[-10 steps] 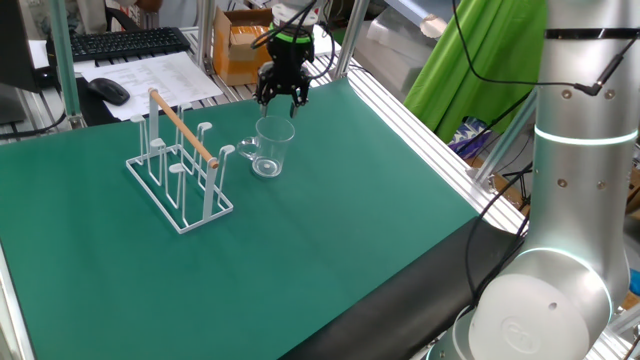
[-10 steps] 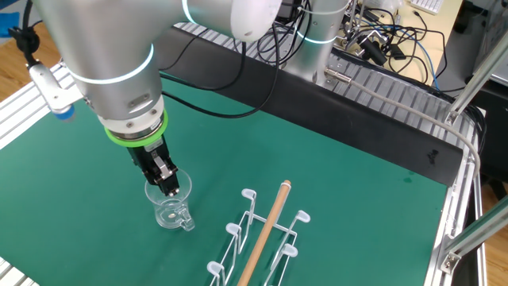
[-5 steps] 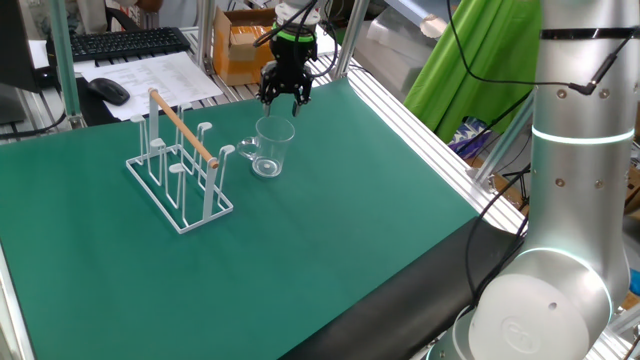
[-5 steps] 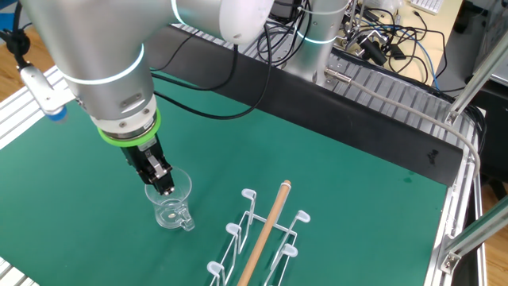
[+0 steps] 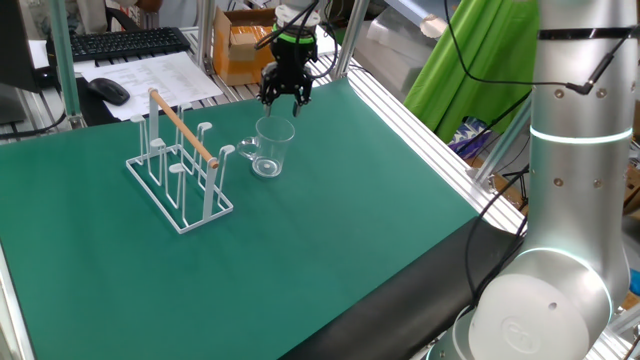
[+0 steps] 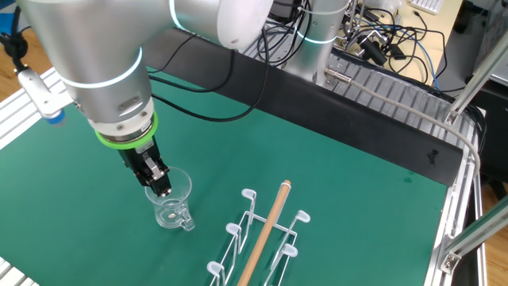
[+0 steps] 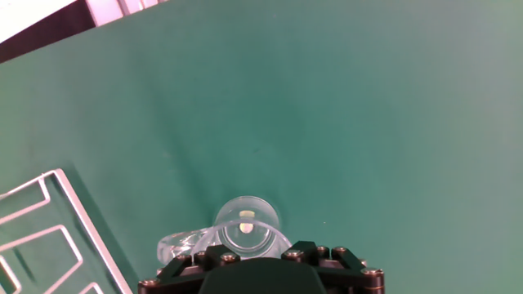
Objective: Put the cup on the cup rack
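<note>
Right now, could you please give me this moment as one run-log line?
phase: approach | gripper: open, pointing down above cup rim, holding nothing | cup: upright on mat, beside cup rack, handle toward it | cup rack: holds no cup

pincer (image 7: 260,273) fingertips in view

A dark green mat (image 5: 330,240) covers the aluminium-framed table (image 5: 420,110), with a black keyboard (image 5: 125,42), cardboard box (image 5: 240,45) and bright green cloth (image 5: 470,70) behind.
</note>
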Robot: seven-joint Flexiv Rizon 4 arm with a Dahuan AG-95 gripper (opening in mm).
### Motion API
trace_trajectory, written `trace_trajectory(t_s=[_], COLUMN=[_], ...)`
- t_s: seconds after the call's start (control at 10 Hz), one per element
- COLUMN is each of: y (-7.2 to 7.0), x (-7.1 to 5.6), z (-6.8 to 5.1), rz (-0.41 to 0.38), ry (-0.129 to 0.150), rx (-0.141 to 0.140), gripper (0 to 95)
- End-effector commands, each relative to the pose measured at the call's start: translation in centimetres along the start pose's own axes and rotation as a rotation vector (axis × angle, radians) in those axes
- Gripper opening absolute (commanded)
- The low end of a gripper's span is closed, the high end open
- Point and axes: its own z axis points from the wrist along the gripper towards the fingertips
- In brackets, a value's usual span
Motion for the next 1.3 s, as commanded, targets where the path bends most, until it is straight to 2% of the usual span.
trace_trajectory(t_s=[0.1, 0.5, 0.9, 1.3], y=[-0.1, -0.1, -0.1, -0.1], x=[0.1, 0.1, -0.1, -0.1], z=[0.0, -0.1, -1.4, -1.4], rz=[-0.004, -0.028, -0.020, -0.018], ry=[-0.001, 0.002, 0.023, 0.018], rx=[0.006, 0.021, 0.023, 0.018], gripper=[57.0, 57.0, 57.0, 57.0])
